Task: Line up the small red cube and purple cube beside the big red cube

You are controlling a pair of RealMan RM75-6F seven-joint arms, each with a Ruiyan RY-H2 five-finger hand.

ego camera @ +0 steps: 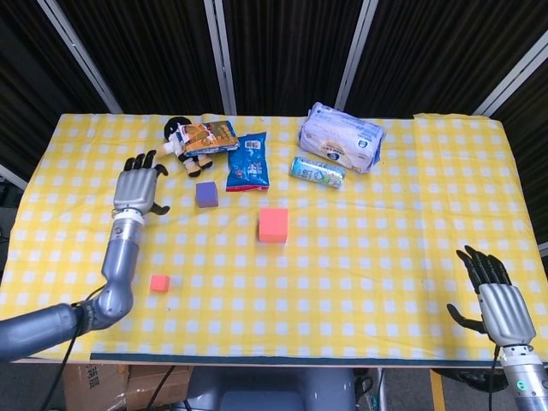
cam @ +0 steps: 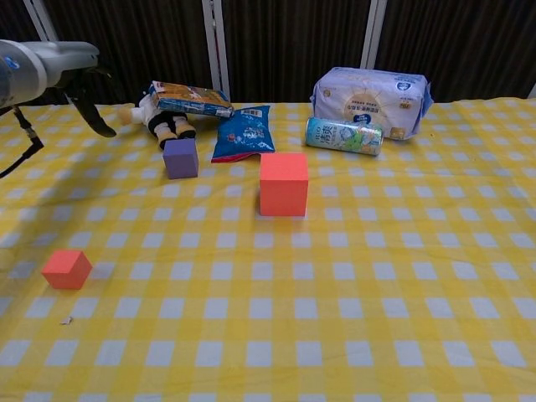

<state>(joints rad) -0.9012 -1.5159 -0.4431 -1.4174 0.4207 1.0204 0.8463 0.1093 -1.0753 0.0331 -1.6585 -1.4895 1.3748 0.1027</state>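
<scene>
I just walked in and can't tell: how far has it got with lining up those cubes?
Nothing is lined up yet. The small red cube sits alone near the front edge, and the purple cube lies apart from the big red cube. In hand: the left robot hand hangs open beside the purple cube, holding nothing. The right robot hand is open at the table edge. Both moves remain.

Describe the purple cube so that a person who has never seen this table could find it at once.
On the yellow checked tablecloth, look toward the far left, just in front of the plush toy and left of the blue snack packet. The purple cube sits there alone, the only purple thing, smaller than the big red cube nearby.
</scene>
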